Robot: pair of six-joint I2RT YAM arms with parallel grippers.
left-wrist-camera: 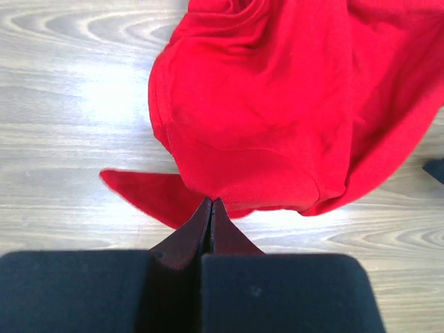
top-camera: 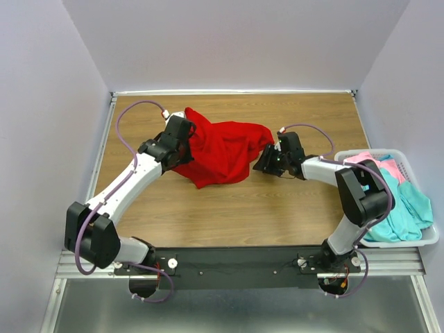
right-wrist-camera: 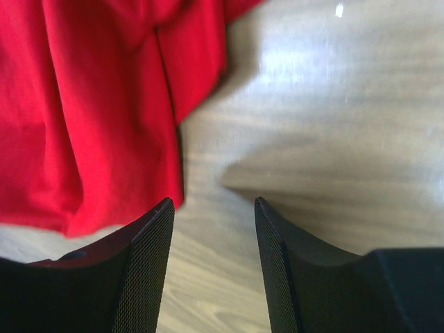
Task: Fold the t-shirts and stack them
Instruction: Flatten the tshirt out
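Starting with the counter (top-camera: 243, 215), we see bare wood across the whole near half and in a strip along the far edge, so there is plenty of room to spread cloth. Walls close in past the left, far and right edges.

The red shirt (top-camera: 222, 152) lies crumpled in a heap in the middle of the far half, with no flat panel or crease we could call a fold. At the right edge, toward the near-right corner, sits the white basket (top-camera: 401, 242). It holds a teal shirt (top-camera: 409, 208) and a pink shirt (top-camera: 385, 166), both loose.

We judge the task barely begun: nothing is folded, no stack is started, one shirt is out and at least two wait.

The left gripper (left-wrist-camera: 210, 205) is at the heap's left side, jaws pinched together on a corner of the red cloth. The right gripper (right-wrist-camera: 211, 201) sits at the heap's right side, jaws apart with nothing between them and the red hem just beside one finger.

The basket stands close by the right arm's elbow, so we would mind it when swinging that way.
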